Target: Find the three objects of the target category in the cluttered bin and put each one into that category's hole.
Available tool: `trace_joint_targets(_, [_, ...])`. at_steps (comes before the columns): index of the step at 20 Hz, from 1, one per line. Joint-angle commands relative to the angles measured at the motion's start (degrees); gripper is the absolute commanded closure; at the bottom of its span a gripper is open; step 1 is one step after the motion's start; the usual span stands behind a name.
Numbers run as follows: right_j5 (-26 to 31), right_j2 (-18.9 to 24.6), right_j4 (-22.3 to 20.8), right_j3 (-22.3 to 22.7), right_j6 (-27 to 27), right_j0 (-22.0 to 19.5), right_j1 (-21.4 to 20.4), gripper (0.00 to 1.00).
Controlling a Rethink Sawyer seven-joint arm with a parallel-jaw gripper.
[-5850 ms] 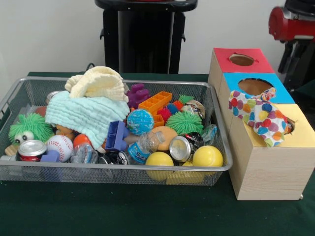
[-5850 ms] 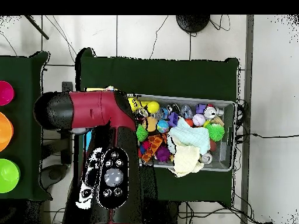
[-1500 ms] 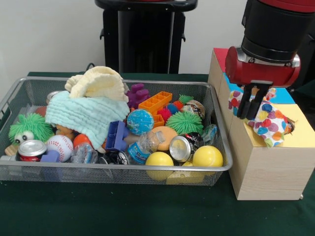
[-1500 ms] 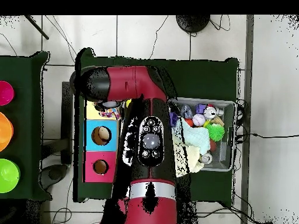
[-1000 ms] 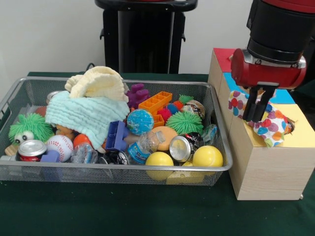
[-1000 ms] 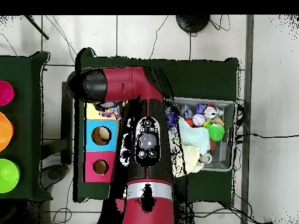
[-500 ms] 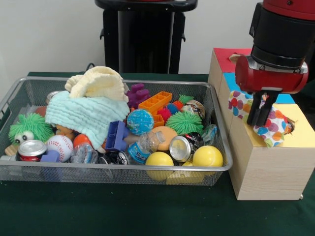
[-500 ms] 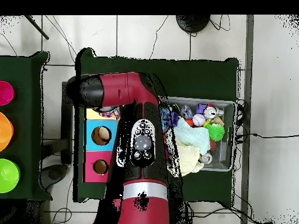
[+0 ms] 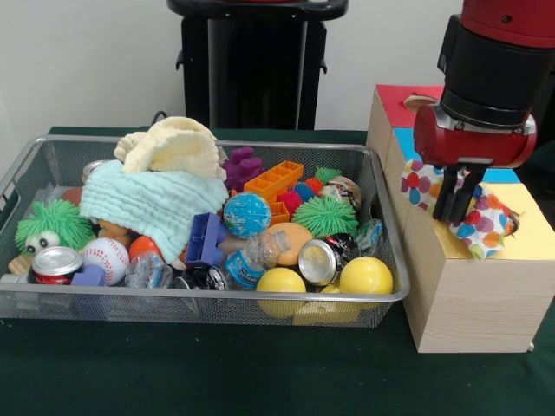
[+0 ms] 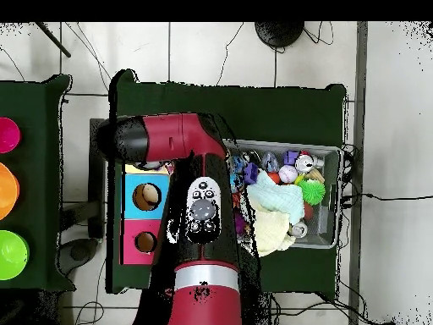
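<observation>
Polka-dot cloth (image 9: pixel 473 217) drapes over the yellow box top (image 9: pixel 529 227) at right of frame, directly under the gripper (image 9: pixel 454 211), whose closed jaws press into it.

We're in a robotics lab: green-cloth worktop (image 9: pixel 217 373) on a tiled floor (image 10: pixel 220 51) with loose cables (image 10: pixel 254 51), Sawyer arm (image 10: pixel 199 220) on its pedestal (image 9: pixel 256 61), bare white wall (image 9: pixel 87 61) behind.
</observation>
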Motion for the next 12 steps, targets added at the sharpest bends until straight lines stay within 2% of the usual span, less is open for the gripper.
trace_joint_targets(1, [-2.47,3.59,0.66,6.4,7.03,-0.13,1.57,1.0])
trace_joint_targets(12, [-2.25,3.45,0.88,7.12,7.5,0.42,0.89,1.0])
